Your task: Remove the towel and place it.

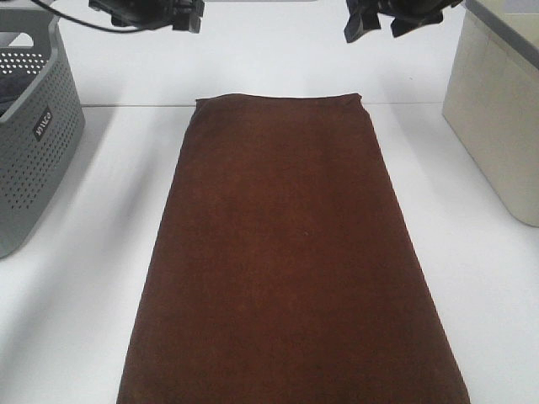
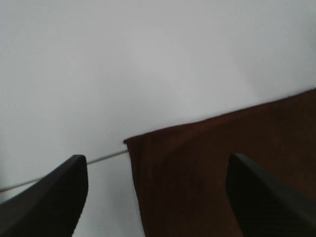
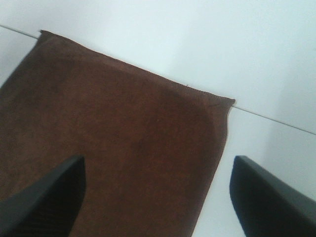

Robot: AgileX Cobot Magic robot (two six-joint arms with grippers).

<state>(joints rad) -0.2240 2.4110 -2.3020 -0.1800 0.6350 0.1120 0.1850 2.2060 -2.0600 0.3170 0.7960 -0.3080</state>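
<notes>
The towel (image 1: 290, 252) lay flat and spread out on the white counter (image 1: 472, 278), between the grey basket (image 1: 34, 126) and a beige bin (image 1: 497, 118) — placed, by the look of it. Both tools, the left tool (image 1: 156, 13) and right tool (image 1: 379, 17), hung above its far corners, jaws wide and empty, so little seemed left beyond drawing clear.
</notes>
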